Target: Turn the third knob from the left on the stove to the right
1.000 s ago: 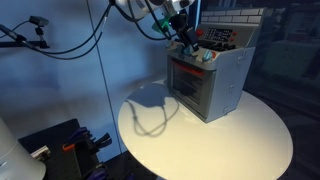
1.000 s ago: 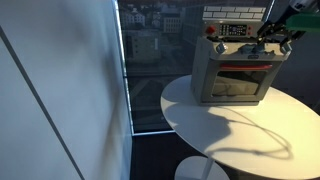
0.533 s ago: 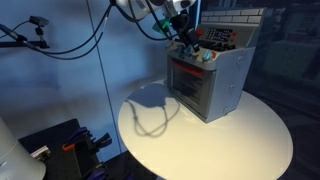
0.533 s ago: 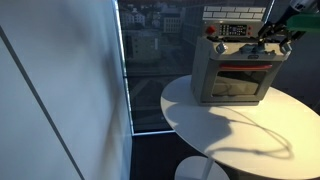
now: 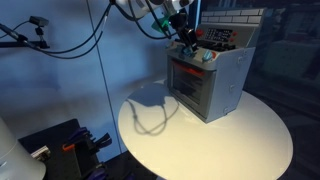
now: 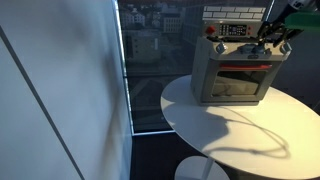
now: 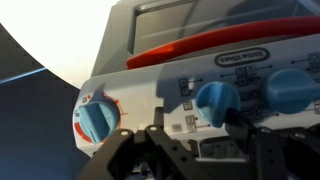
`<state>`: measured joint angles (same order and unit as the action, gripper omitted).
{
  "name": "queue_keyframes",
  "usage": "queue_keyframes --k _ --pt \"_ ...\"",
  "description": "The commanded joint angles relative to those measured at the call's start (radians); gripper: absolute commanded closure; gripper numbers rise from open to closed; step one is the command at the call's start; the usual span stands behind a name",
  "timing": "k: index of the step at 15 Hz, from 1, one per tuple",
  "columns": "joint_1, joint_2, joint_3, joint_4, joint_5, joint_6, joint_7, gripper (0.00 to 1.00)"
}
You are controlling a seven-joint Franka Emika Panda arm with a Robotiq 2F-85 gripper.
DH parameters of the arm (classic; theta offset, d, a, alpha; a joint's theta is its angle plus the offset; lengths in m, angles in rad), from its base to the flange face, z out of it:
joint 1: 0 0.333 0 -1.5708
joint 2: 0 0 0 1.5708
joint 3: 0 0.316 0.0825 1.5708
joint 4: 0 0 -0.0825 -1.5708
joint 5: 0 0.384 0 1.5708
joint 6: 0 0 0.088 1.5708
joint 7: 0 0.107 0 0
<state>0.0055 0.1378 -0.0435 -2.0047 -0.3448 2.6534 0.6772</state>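
The stove point(image 5: 212, 82) is a small grey toy oven with a grey-framed window, standing on a round white table point(image 5: 230, 145). It also shows in an exterior view point(image 6: 236, 72). My gripper point(image 5: 188, 42) hangs at the stove's upper front, by the row of light-blue knobs, and it also shows in an exterior view point(image 6: 272, 36). In the wrist view three knobs show: one at the left point(image 7: 97, 121), one in the middle point(image 7: 215, 100) and one at the right point(image 7: 291, 90). My gripper point(image 7: 200, 138) is open. Its jaws stand apart just below the middle knob, and the right fingertip point(image 7: 240, 122) is against the knob's edge.
The red oven-door handle point(image 7: 220, 50) runs above the knobs in the wrist view. Black cables point(image 5: 70, 40) hang behind the arm. A window wall point(image 6: 150, 60) stands beside the table. Dark equipment point(image 5: 60, 145) sits on the floor by the table's edge.
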Motion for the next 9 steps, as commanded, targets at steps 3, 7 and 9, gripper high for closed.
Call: queue_keyframes --k 3,7,9 --pt "0.011 0.014 -0.018 0.030 0.022 -0.023 -0.032 0.41" --pt "0.016 0.016 -0.017 0.035 0.024 -0.024 -0.033 0.67" --pt "0.020 0.017 -0.017 0.036 0.023 -0.024 -0.030 0.69"
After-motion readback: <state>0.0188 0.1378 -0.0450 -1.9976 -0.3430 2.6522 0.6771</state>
